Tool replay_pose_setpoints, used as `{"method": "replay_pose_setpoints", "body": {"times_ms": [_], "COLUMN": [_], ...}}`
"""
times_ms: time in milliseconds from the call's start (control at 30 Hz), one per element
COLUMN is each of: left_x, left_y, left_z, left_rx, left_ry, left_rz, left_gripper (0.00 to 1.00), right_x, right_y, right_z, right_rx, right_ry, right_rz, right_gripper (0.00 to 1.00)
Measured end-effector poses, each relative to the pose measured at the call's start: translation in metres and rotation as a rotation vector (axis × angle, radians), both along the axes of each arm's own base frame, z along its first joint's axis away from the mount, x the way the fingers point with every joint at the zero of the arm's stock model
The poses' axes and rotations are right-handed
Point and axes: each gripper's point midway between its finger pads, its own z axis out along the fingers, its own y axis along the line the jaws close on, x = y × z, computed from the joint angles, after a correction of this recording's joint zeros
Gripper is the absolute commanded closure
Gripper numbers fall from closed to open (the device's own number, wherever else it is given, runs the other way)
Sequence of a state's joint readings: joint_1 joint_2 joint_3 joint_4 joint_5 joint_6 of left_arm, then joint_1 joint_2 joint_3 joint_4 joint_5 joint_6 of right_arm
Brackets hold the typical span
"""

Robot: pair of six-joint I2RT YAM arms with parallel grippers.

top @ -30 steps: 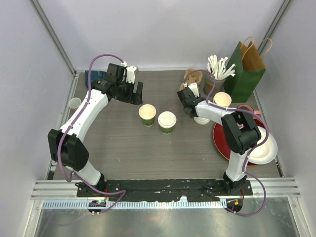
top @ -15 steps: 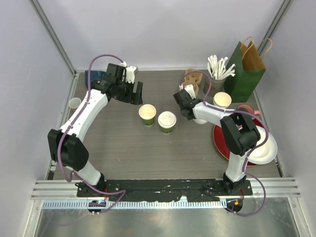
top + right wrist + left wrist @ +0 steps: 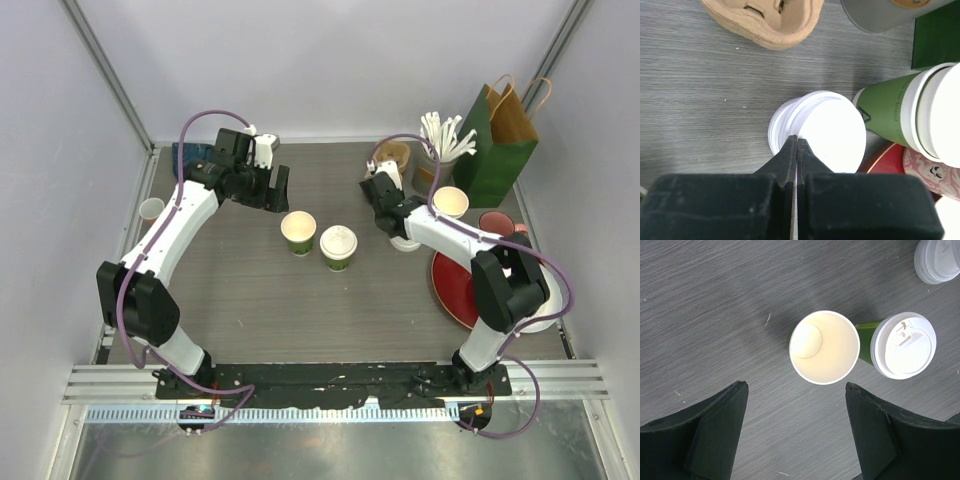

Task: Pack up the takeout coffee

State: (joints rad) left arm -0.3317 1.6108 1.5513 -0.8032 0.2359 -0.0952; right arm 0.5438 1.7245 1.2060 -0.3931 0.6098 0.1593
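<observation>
Two small green cups sit mid-counter [image 3: 250,300], and only one of them has its top on. I'll place everything off the lidded cup [image 3: 338,246].

- The open cup [image 3: 298,231] is just to its left and a touch farther back, upright, cream inside showing, with nothing in it.
- The left gripper [image 3: 272,190] hangs back-left of the lidded cup, just past the open one. Its fingers [image 3: 735,405] are spread wide with nothing between them. From the wrist view, the open cup sits just beyond the tips, roughly centred in the gap.
- The right gripper [image 3: 796,142] is off to the right of the lidded cup, over the stack of white lids [image 3: 405,243]. Its fingers are pressed flat together, with the tips at the edge of the top lid. I honestly can't tell if the rim is pinched between them or not. That top lid looks slid a bit sideways off the ones under it.
- Farther right of the lidded cup are the tall stack of lidless cups [image 3: 450,203], then the pink mug [image 3: 497,222] and the red plate [image 3: 455,285].
- Back-right of it are the cardboard carrier [image 3: 392,155], the pot of straws [image 3: 440,140] and the green paper bag [image 3: 495,145].
</observation>
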Motion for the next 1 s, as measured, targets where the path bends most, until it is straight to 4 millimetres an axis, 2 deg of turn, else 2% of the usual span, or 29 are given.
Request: {"method": "replay_pose_setpoints", "body": {"times_ms": [200, 333, 533, 633, 733, 800, 900, 1000], "left_x": [0.001, 0.003, 0.005, 0.009, 0.012, 0.013, 0.015, 0.015], "left_y": [0.003, 0.009, 0.030, 0.042, 0.051, 0.058, 0.069, 0.078], "left_z": [0.000, -0.002, -0.012, -0.013, -0.013, -0.013, -0.014, -0.014], "left_rx": [-0.001, -0.007, -0.018, -0.020, -0.024, -0.026, -0.027, -0.027], "left_ry": [0.000, 0.010, 0.044, 0.049, 0.049, 0.050, 0.051, 0.052], "left_rz": [0.007, 0.022, 0.068, 0.097, 0.121, 0.139, 0.168, 0.188], "left_gripper": [0.18, 0.17, 0.18, 0.18, 0.18, 0.18, 0.18, 0.18], "right_x": [-0.007, -0.016, -0.026, -0.038, -0.051, -0.060, -0.067, -0.076], "right_y": [0.011, 0.039, 0.117, 0.158, 0.202, 0.228, 0.257, 0.268], "right_z": [0.039, 0.079, 0.152, 0.174, 0.177, 0.165, 0.136, 0.101], "right_rx": [-0.022, -0.027, 0.084, 0.096, 0.073, 0.051, 0.007, -0.050], "right_ry": [-0.050, -0.109, -0.245, -0.278, -0.270, -0.227, -0.145, -0.047], "right_rz": [0.128, 0.304, 0.681, 0.880, 1.084, 1.209, 1.337, 1.413], "right_gripper": [0.99, 0.99, 0.99, 0.99, 0.99, 0.99, 0.99, 0.99]}}
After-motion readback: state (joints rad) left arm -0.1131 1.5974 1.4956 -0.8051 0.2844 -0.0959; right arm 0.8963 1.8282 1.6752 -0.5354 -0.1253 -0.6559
